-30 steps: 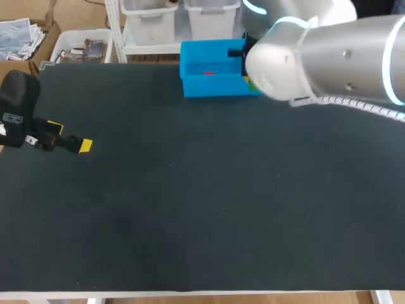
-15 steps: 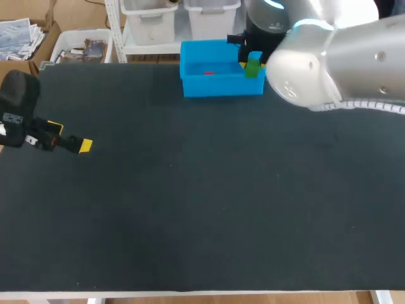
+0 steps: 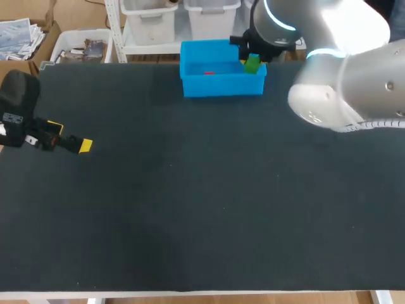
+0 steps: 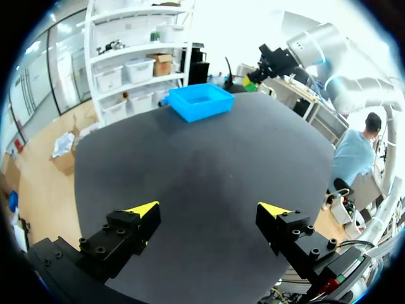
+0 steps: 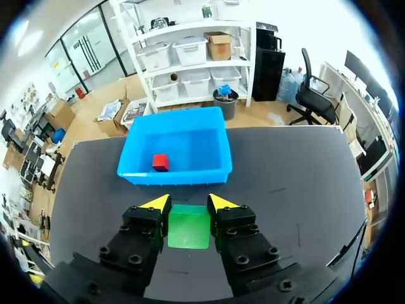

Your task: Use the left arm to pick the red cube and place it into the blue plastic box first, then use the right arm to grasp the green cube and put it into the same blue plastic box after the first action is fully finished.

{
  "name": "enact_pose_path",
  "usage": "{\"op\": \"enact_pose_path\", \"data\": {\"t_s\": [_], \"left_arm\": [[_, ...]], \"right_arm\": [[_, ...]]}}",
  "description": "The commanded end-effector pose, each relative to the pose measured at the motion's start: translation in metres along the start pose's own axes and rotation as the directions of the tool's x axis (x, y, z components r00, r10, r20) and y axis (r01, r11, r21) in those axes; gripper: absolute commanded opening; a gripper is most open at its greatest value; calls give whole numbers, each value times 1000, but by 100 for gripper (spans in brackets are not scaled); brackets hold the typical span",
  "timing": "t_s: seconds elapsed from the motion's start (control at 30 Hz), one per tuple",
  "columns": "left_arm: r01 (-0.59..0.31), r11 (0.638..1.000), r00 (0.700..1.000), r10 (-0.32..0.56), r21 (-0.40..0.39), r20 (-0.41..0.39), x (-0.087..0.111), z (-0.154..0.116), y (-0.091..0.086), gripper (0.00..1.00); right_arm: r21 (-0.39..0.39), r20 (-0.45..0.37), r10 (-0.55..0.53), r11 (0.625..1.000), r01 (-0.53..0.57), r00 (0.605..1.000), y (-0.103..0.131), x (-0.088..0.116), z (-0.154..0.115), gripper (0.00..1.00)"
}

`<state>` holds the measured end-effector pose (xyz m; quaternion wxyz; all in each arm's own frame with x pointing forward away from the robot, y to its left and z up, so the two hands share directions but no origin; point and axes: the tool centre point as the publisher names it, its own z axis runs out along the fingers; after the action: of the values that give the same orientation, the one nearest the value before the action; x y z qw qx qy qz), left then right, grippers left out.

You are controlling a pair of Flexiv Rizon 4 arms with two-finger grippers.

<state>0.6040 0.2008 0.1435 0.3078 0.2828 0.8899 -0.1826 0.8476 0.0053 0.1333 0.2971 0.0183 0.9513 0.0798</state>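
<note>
While our right gripper (image 5: 188,205) clamps the green cube (image 5: 188,230) on two flat sides, it seems light and rigid, an easy hold; our left gripper (image 4: 208,209) stands open, empty.

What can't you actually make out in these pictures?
Right pincer: in the head view, partly hidden by its own arm.
Red cube: in the head view, too small to judge how it lies.
Floor of the blue box: in the left wrist view, hidden by its near wall.
</note>
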Motion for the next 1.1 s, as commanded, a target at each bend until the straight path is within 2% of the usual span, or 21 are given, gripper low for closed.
{"op": "enact_pose_path", "data": {"t_s": [0.03, 0.4, 0.83, 1.1], "left_arm": [[-3, 1000, 1000, 3, 6, 8, 2, 0, 2, 100], [-3, 1000, 1000, 3, 6, 8, 2, 0, 2, 100], [-3, 1000, 1000, 3, 6, 8, 2, 0, 2, 100], [-3, 1000, 1000, 3, 6, 8, 2, 0, 2, 100]], "right_arm": [[-3, 81, 2, 1000, -2, 997, -4, 2, 1, 0], [-17, 61, 9, 1000, -8, 998, -12, -24, 27, 0], [-35, 39, 14, 999, -12, 999, -4, -68, 90, 0], [-46, 37, 25, 999, -24, 999, 0, -76, 120, 0]]}}
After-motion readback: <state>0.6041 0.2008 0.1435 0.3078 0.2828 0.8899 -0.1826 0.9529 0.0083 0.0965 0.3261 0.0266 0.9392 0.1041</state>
